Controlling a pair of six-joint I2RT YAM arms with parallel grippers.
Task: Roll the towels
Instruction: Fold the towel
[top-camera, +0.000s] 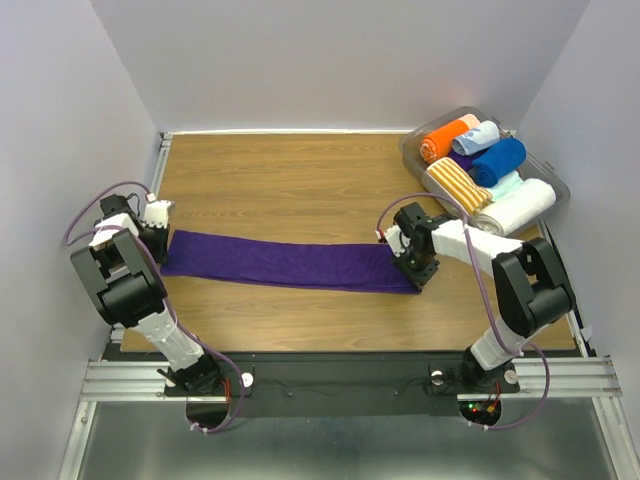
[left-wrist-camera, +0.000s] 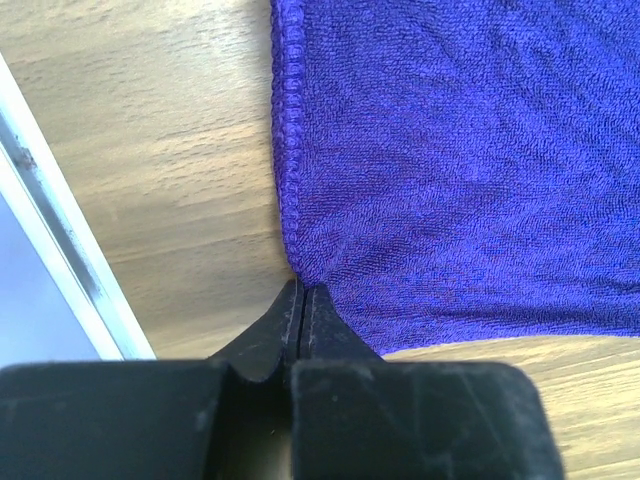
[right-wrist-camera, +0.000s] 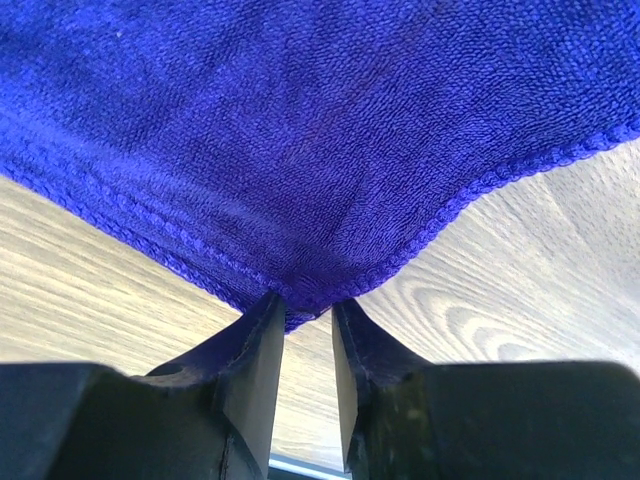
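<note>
A dark purple towel (top-camera: 285, 262) lies flat as a long strip across the middle of the table. My left gripper (top-camera: 163, 240) is at its left end. In the left wrist view that gripper (left-wrist-camera: 302, 290) is shut, pinching the towel (left-wrist-camera: 470, 170) at its hemmed corner, and the cloth puckers toward the tips. My right gripper (top-camera: 420, 280) is at the towel's right end. Seen from the right wrist, this gripper (right-wrist-camera: 308, 305) stands open with a narrow gap, and the corner of the towel (right-wrist-camera: 300, 130) rests at its tips. A royal blue towel (top-camera: 497, 160) sits rolled in the bin.
A clear plastic bin (top-camera: 412, 152) stands at the back right. It holds an orange roll (top-camera: 440, 140), a pale blue roll (top-camera: 478, 137), a striped roll (top-camera: 455, 183) and a white roll (top-camera: 518, 208). White walls close in the table's left, back and right sides.
</note>
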